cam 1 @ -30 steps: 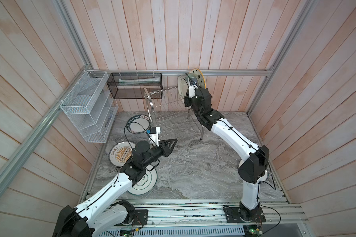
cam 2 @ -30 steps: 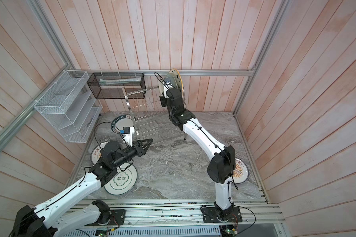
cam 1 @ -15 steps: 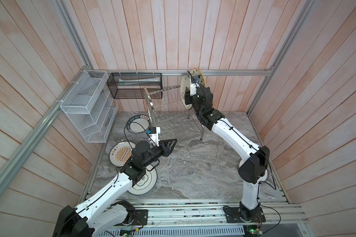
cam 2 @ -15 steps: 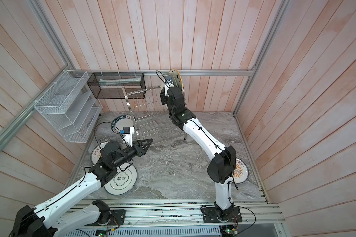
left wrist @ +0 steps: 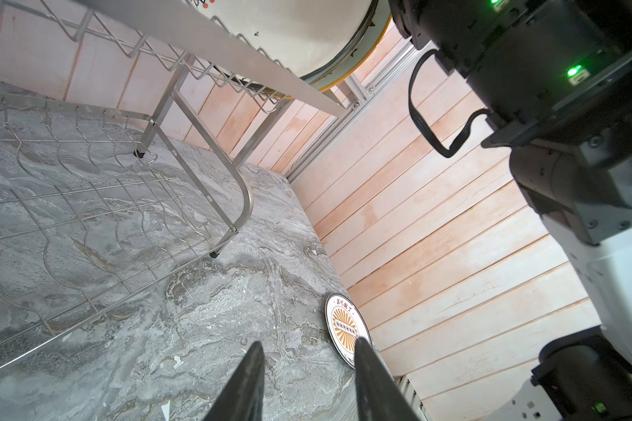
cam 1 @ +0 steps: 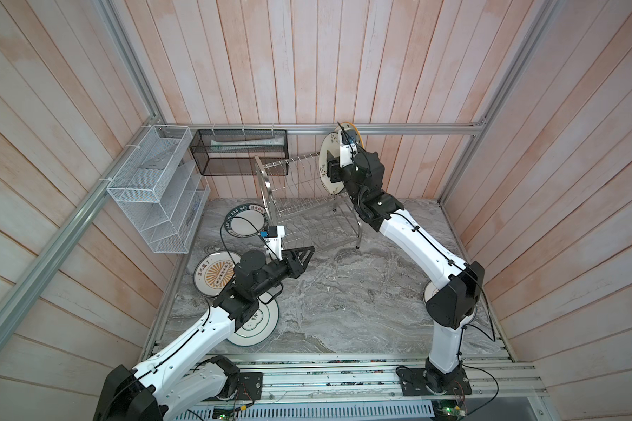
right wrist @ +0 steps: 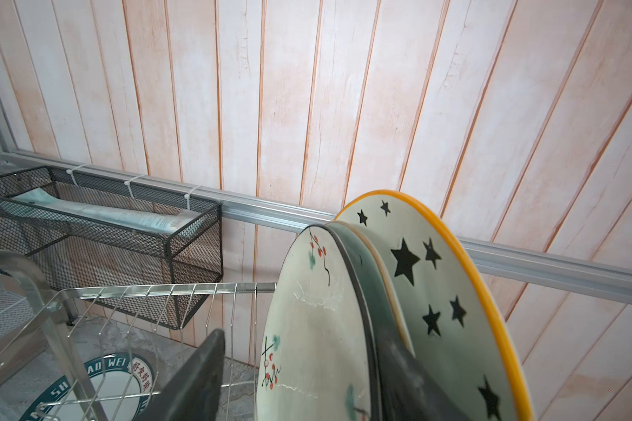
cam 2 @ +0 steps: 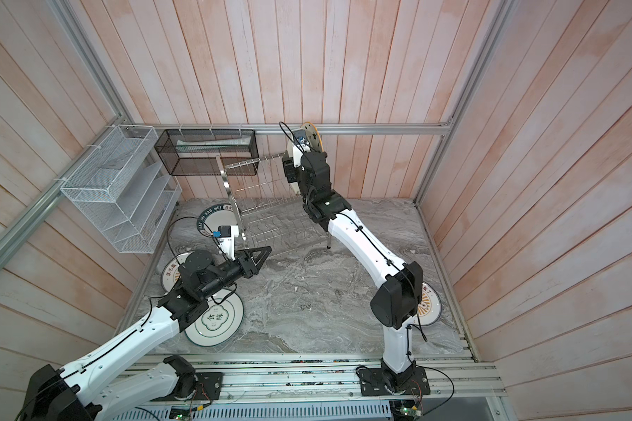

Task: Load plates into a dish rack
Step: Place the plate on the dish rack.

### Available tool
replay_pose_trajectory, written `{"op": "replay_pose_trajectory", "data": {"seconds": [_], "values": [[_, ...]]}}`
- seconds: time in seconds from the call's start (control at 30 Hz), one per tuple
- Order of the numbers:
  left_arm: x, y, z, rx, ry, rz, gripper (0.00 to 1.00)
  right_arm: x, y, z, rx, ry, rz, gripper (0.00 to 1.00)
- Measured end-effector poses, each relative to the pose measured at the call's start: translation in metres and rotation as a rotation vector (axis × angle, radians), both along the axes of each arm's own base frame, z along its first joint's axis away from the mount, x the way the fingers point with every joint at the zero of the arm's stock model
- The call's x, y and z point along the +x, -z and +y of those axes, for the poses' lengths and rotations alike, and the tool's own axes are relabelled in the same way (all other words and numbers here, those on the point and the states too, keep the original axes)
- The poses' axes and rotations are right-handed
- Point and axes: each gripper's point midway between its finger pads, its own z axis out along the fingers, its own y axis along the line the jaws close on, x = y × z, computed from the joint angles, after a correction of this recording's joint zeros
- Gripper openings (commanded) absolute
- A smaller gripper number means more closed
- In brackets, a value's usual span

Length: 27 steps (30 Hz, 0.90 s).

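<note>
The steel dish rack (cam 1: 300, 189) (cam 2: 256, 189) stands at the back of the table. Upright in its upper tier are a star plate with a yellow rim (cam 1: 351, 129) (right wrist: 442, 291) and, next to it, a cream flower plate (cam 1: 328, 160) (right wrist: 314, 328). My right gripper (cam 1: 334, 169) (right wrist: 300, 339) is open and straddles the flower plate, with one finger clear of its face. My left gripper (cam 1: 307, 253) (left wrist: 309, 344) hovers open and empty over the table in front of the rack. More plates lie flat: a lettered one (cam 1: 245, 220), a sunburst one (cam 1: 212, 277) and a green-rimmed one (cam 1: 256, 328).
Another sunburst plate (cam 2: 429, 306) (left wrist: 345, 324) lies by the right arm's base. A white mesh shelf unit (cam 1: 157, 189) hangs on the left wall. A black mesh basket (cam 1: 239, 151) holding a tube hangs on the back rail, just behind the rack.
My right gripper's jaws have widened around the flower plate, which stays upright in the rack. The left arm has not moved.
</note>
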Motion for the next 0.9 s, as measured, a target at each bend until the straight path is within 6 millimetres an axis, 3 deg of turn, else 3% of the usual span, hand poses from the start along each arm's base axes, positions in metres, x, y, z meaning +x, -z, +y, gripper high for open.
{"op": "replay_pose_trajectory", "data": {"seconds": [0.27, 0.43, 0.7, 0.9], "values": [[0.0, 0.0, 0.0, 0.0, 0.0, 0.0, 0.42, -0.01, -0.015, 0.01, 0.013, -0.105, -0.031, 0.7], [0.0, 0.0, 0.0, 0.0, -0.001, 0.0, 0.42, -0.014, -0.023, 0.01, 0.02, -0.151, -0.047, 0.77], [0.0, 0.001, 0.0, 0.004, 0.0, 0.0, 0.43, -0.026, -0.06, -0.013, 0.063, -0.175, -0.109, 0.85], [0.001, 0.008, 0.002, 0.052, -0.011, 0.003, 0.45, -0.059, -0.094, -0.051, 0.106, -0.155, -0.184, 0.93]]}}
